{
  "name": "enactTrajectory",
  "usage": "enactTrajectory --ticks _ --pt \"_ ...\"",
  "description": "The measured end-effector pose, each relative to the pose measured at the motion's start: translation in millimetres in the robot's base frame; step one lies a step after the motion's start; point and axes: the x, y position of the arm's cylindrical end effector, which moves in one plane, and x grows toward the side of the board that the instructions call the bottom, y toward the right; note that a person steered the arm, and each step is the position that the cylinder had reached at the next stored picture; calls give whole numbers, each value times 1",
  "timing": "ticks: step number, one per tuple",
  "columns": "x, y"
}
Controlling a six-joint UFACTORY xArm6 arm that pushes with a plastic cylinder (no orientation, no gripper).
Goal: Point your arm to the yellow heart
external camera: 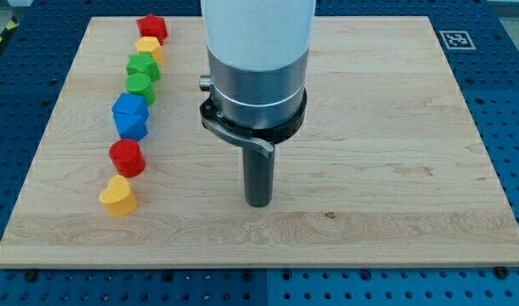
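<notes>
The yellow heart [118, 196] lies on the wooden board [395, 170] at the view's lower left, the lowest block in a column. My tip [258, 202] rests on the board near the middle, well to the right of the yellow heart and apart from it. Above the heart in the column are a red cylinder [126, 157], two blue blocks [131, 116], two green blocks [141, 85] [143, 65], a yellow block [149, 48] and a red star-like block [152, 27].
The arm's wide white and grey body [257, 59] hangs over the board's upper middle and hides part of it. A blue perforated table [505, 102] surrounds the board. A marker tag [455, 39] sits at the upper right corner.
</notes>
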Motion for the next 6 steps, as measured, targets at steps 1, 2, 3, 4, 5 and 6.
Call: enactTrajectory --ticks 1,2,3,4,5,6 --pt "0 0" --pt "8 -21" --pt "30 -34" --pt "49 -57" --pt "60 -90" --pt "61 -143"
